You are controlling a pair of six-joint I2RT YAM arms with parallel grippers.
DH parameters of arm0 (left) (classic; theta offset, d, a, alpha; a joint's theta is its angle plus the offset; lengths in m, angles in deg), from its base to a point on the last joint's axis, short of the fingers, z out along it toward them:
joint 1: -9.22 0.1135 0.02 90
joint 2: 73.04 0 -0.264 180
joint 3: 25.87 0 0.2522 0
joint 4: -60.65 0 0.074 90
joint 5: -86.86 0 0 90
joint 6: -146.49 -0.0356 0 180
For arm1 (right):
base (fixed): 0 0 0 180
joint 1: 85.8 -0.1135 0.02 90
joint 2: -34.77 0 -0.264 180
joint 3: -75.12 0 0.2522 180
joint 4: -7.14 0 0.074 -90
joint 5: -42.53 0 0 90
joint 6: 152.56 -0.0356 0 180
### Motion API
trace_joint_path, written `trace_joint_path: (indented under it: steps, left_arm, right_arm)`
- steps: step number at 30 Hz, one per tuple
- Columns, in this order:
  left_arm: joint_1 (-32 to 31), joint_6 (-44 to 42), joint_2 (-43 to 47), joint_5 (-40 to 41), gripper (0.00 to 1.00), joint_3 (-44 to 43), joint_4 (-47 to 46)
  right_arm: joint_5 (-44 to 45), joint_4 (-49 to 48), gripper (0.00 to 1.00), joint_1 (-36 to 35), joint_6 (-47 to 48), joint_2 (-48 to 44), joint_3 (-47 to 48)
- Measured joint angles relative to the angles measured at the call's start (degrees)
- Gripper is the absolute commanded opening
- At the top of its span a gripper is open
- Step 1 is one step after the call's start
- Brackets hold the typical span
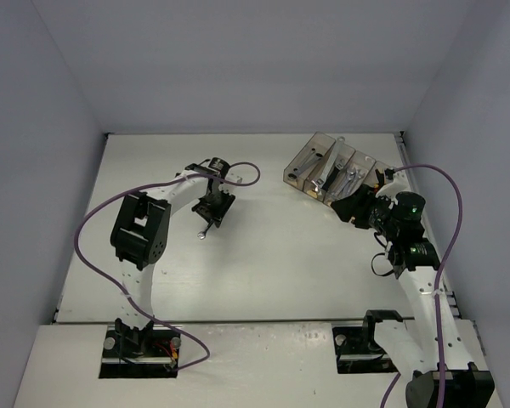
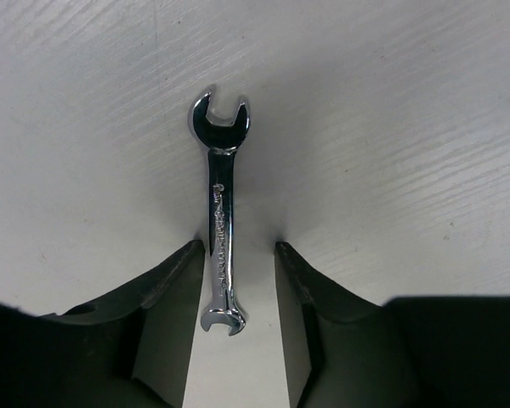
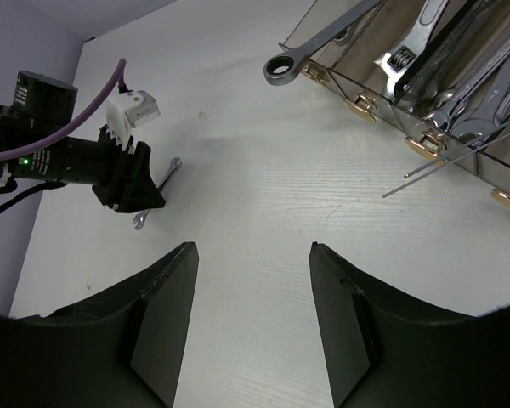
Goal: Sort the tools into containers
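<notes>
A: Task thing first. Where is it, and how much room?
B: The small wrench (image 2: 221,223), silver and open-ended at both ends, lies flat on the table (image 1: 272,255), left of centre. There's bare table all round it. It's well apart from every table edge.

A: Relative to the gripper?
B: The left gripper (image 2: 238,255) is right over it, pointing down. The wrench's lower half lies between the two fingers (image 2: 166,297), and its other head pokes out past the fingertips. The shaft runs in line with the fingers and sits nearer one of them. A strip of bare table shows between it and the other.

A: State?
B: Jaws spread, nothing clamped. Can't tell if the nearer finger touches it.

A: Other side?
B: The containers (image 1: 299,166) sit far right on the table, near the right wall (image 1: 476,127), well apart from the small wrench. There are wrenches inside. One long wrench (image 3: 323,38) hangs its ring end over a rim. The right gripper (image 3: 253,255) hovers just beside the labelled ends, jaws wide and empty, with open table ahead of it.
</notes>
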Motion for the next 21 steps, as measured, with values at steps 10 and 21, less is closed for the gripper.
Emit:
trace_joint_path:
  steps: [10,21]
  left_arm:
    - [-0.76,-1.41,-0.67,0.64,0.00,-0.93,-0.43]
    - [-1.96,1.07,1.90,-1.84,0.00,2.65,-3.78]
  right_arm:
    - [-0.02,0.00,0.53,-0.02,-0.22,0.00,-0.04]
    - [0.41,-0.07,0.55,-5.65,-1.57,0.95,-0.11]
